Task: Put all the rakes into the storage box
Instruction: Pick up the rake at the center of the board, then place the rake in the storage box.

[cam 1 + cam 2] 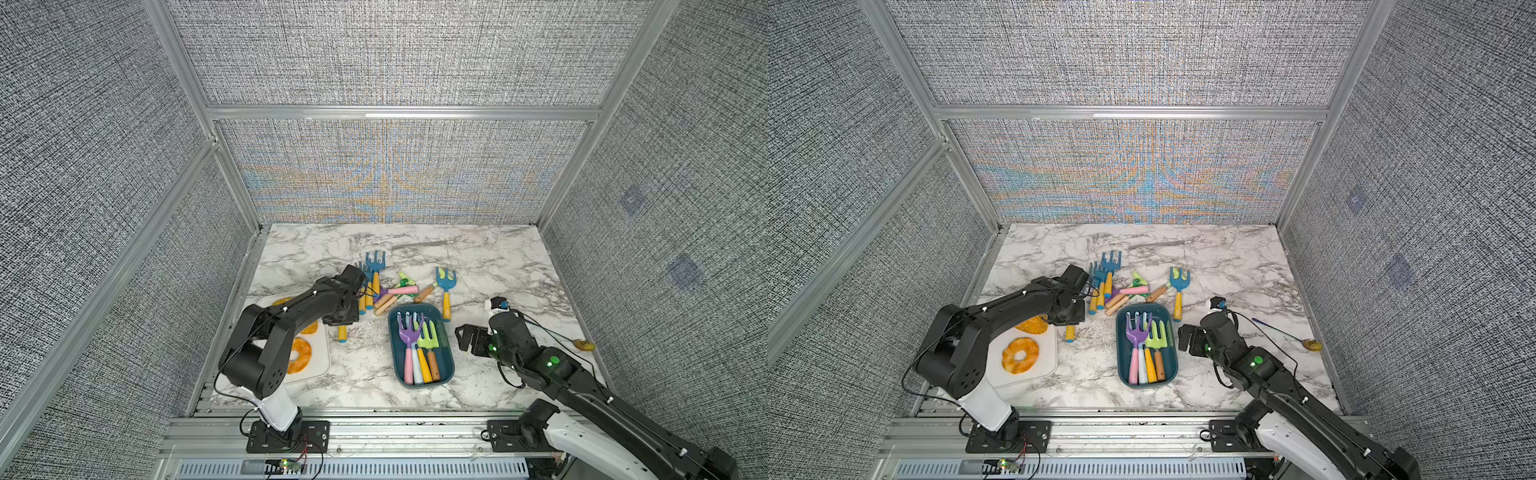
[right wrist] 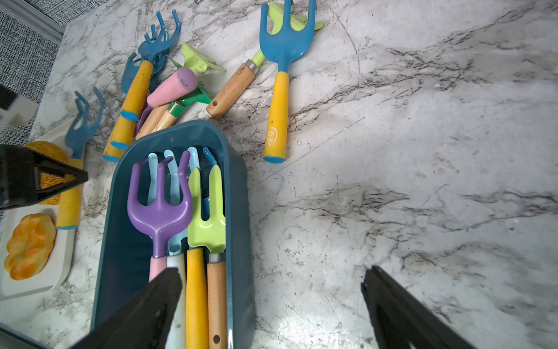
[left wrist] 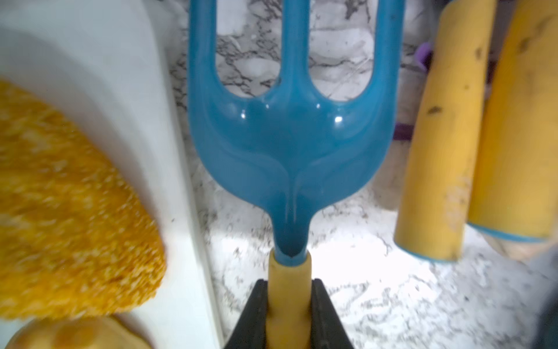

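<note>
- The left gripper (image 3: 289, 291) is clenched on the yellow handle of the blue rake (image 3: 290, 136), just behind its glossy three-pronged plastic head.
- That rake is outside the storage box (image 2: 238, 211), on the left arm's side of it. It runs along the edge of a smooth white tray (image 3: 136, 90). Whether it is off the worktop (image 2: 422, 151) I cannot tell.
- The tray edge hems the rake in on the side away from the box. On the box side, two scuffed yellow cylindrical handles (image 3: 437, 151) lie just beside its head.
- On the tray sit a rough, crumbly yellow piece (image 3: 60, 211) and an orange ring-shaped pastry (image 1: 1020, 355).
- The right gripper (image 2: 271, 272) is released, its dark jaws spread wide over the marble-patterned worktop beside the box.
- The box is a shallow teal tub with rounded corners. A purple rake (image 2: 160, 208), a lime fork (image 2: 208, 226) and other tools fill most of its width.
- Past the far end of the box lies a crossed heap of tools (image 1: 386, 291) with wooden, pink and yellow handles. A lone blue fork (image 2: 280, 75) lies apart from the heap, near the box corner.
</note>
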`<state>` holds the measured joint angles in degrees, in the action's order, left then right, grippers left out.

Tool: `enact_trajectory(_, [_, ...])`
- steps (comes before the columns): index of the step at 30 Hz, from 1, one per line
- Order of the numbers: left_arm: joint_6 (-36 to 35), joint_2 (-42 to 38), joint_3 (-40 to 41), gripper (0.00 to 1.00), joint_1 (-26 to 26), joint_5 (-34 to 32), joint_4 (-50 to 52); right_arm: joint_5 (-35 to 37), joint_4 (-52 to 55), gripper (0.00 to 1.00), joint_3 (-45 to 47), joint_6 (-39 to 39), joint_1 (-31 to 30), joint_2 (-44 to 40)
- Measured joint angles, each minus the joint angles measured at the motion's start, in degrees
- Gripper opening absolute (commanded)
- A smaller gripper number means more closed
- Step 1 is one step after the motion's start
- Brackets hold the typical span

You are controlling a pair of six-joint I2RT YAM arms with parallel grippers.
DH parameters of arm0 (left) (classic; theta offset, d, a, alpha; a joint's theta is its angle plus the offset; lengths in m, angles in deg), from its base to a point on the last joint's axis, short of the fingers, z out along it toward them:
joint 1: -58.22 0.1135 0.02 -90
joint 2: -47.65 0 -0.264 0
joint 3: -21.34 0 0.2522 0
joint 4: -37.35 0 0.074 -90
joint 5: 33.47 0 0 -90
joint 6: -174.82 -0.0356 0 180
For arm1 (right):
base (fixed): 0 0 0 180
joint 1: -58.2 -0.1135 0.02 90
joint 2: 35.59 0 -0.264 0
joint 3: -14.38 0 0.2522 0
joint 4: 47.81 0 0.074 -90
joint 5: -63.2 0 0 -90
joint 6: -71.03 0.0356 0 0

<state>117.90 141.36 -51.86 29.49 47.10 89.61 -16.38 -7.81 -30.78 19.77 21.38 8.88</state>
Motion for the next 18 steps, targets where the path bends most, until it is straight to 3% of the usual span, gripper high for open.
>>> enact_trajectory(8, [5.35,-16.13,5.66,0.0,-6.01,2.36,0.57,0.61,-0.5,0.99,-0.11,1.18,0.02,2.14])
enact_trajectory(13, [12.22,-23.71,7.89,0.0,-16.48,3.67,-1.01,2.84,-0.76,0.99,-0.13,2.84,0.07,2.62])
enact_trajectory(18, [19.54,-25.33,9.75,0.0,-26.69,3.06,-4.87,5.64,-0.37,0.99,-1.07,4.59,0.37,2.78])
